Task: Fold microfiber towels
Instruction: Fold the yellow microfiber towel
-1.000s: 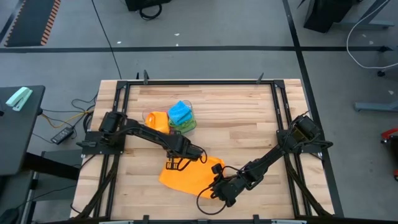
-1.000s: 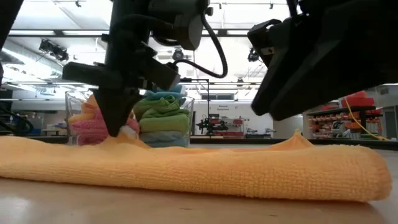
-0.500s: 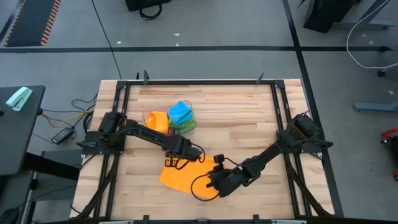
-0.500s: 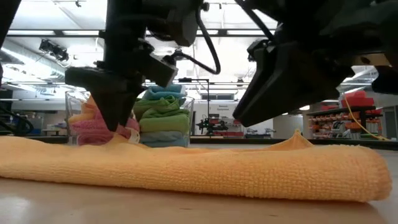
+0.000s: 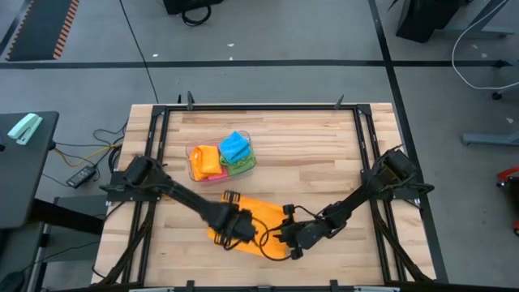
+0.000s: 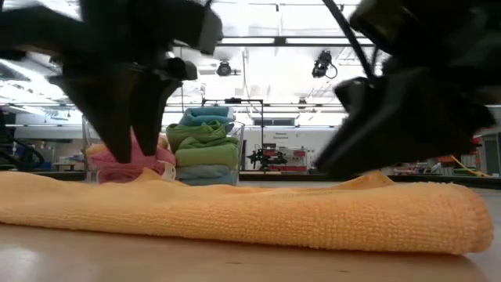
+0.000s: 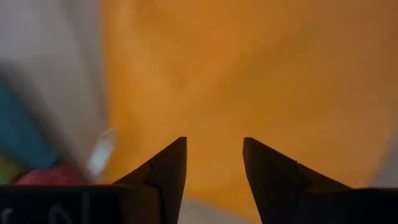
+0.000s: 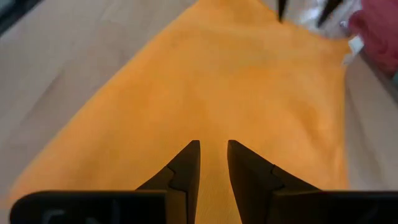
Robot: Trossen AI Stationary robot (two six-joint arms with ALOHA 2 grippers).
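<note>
Two dark, slender jointed arms are seen, each trailed by a looping black cable and ended by a gripper of two black, wedge-shaped, pointed fingers [image 7: 168, 171].

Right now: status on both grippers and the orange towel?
Left gripper open over orange towel. Right gripper slightly apart above it, holding nothing. Towel lies folded. Tub of cloths sits behind it, apart.

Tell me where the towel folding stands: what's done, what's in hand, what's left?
Done: the orange towel lies doubled on the table, its rolled fold edge visible in the low view. In hand: nothing is gripped; the left gripper hovers open over it, and the right gripper is above it with a narrow gap. Left: any further fold, plus the pink, green and blue towels bunched in the clear tub.
</note>
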